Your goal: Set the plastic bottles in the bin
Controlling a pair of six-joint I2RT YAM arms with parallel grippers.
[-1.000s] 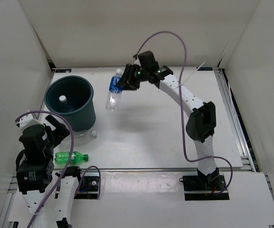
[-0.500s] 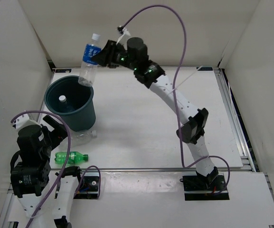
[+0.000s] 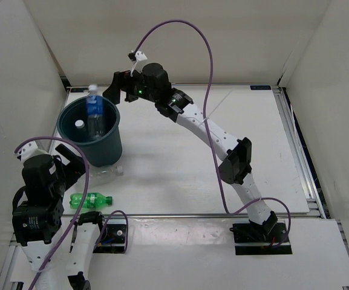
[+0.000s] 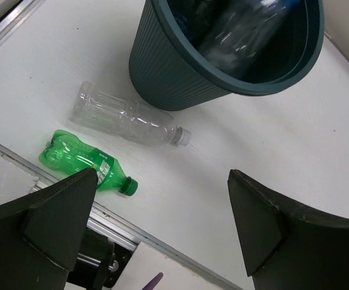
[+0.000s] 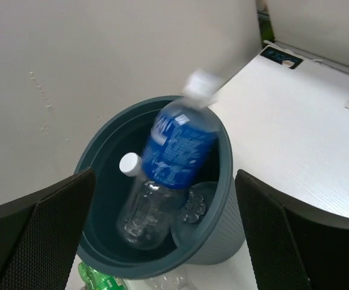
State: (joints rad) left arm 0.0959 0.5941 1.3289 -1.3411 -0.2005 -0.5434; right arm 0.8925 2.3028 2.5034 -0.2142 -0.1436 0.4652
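Note:
The dark teal bin (image 3: 110, 144) stands at the table's left. A blue-labelled clear bottle (image 3: 94, 113) is dropping cap-up into it, blurred in the right wrist view (image 5: 177, 150) and touched by no gripper. Beside it the white cap of another bottle (image 5: 129, 164) shows inside the bin (image 5: 222, 181). My right gripper (image 3: 117, 92) hangs open just above and behind the bin's rim. A plain clear bottle (image 4: 126, 118) and a green bottle (image 4: 83, 163) lie on the table in front of the bin (image 4: 174, 78). My left gripper (image 4: 162, 229) is open above them, holding nothing.
The white table (image 3: 222, 151) is walled on three sides. A metal rail (image 3: 210, 214) runs along its near edge, close to the green bottle (image 3: 91, 200). The right arm (image 3: 216, 142) stretches diagonally across the table toward the bin.
My right arm swung left with the blue-labelled bottle, lifted it over the bin and opened. The bottle has left the jaws and is falling in. The left arm barely moved.

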